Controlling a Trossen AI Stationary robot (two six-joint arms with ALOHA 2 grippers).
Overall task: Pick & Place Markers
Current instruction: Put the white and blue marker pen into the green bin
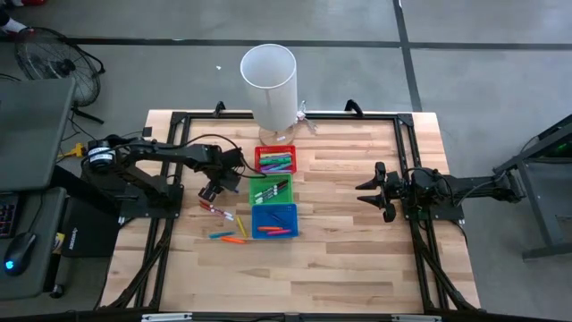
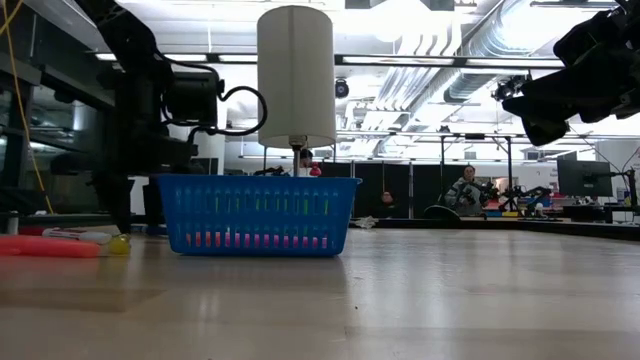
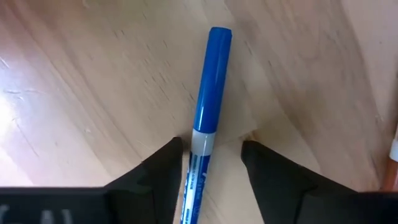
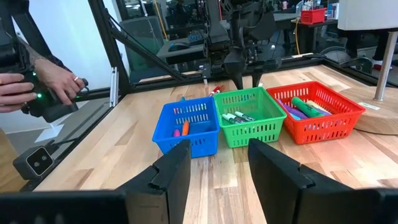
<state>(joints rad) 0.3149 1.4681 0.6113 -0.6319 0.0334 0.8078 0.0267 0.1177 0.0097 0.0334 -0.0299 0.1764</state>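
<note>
Risk here is a skewed pinch: the left gripper (image 3: 210, 163) stands low over the table (image 1: 357, 179) with fingers spread either side of a blue marker (image 3: 208, 99), which lies flat between them, pointing ahead and slightly tilted. If they close off-centre, it could roll or swivel out. The right gripper (image 4: 217, 165) waits spread, well apart, facing the bins (image 4: 245, 118).

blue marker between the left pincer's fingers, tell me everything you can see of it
The blue marker is a slim, glossy, plastic-looking stick with a blue cap, a pale grey band below it and a blue printed barrel. It lies flat on the wooden table, between the fingers of the left pincer, which are not clamped on it.
</note>
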